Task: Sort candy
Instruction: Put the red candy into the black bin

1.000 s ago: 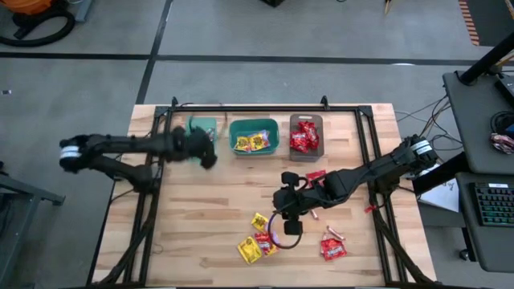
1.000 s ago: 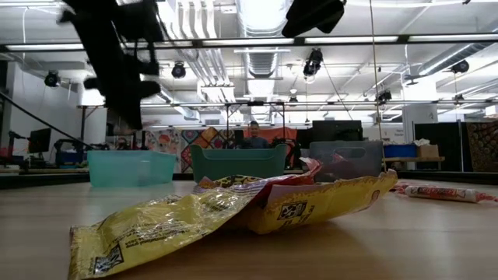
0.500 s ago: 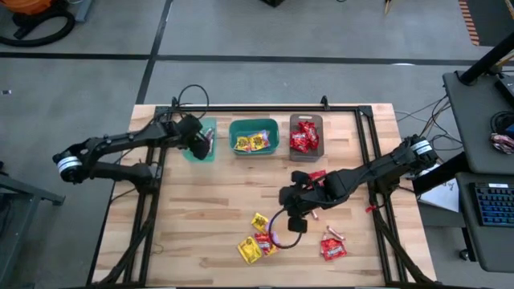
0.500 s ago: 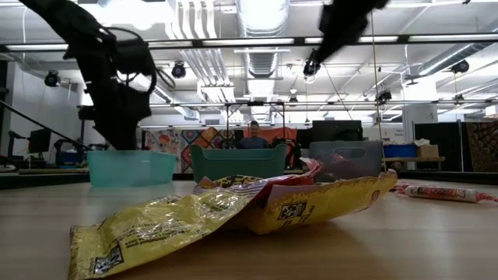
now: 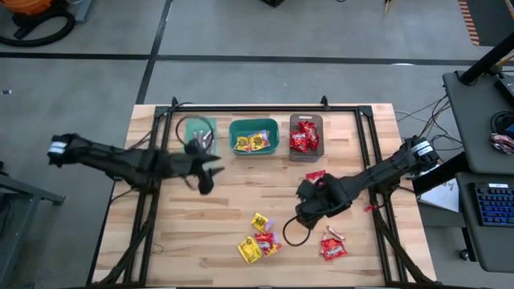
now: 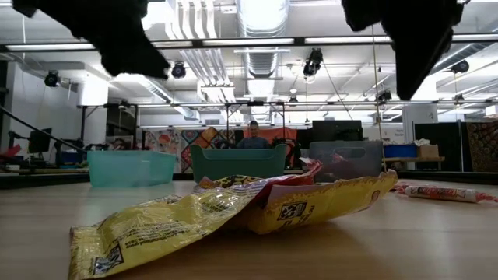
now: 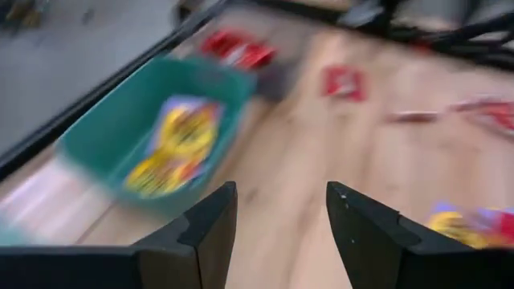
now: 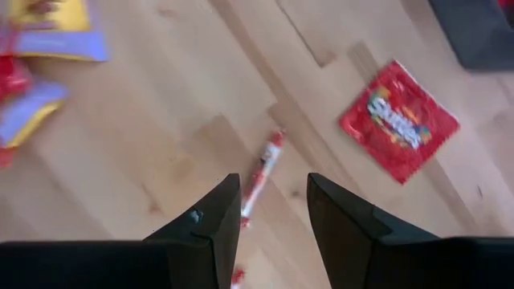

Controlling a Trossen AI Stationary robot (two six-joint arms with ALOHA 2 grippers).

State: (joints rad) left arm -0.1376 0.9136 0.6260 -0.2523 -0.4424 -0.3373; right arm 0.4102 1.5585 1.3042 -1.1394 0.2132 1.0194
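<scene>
High view: left gripper (image 5: 210,164) hangs near the bench's back edge, jaws wide apart, holding nothing. Right gripper (image 8: 269,210), jaws parted and empty, hovers over a stick (image 8: 261,175). Loose candy (image 5: 259,239) lies near the front edge.

The table (image 5: 201,217) was seen as pale, matt wood planks with visible grain. The red packets (image 8: 399,121) and yellow packets (image 6: 194,222) were glossy, crinkled film. The teal bin (image 7: 144,136) looked like smooth plastic. The gripper fingers (image 8: 210,233) appeared matt black plastic.
</scene>
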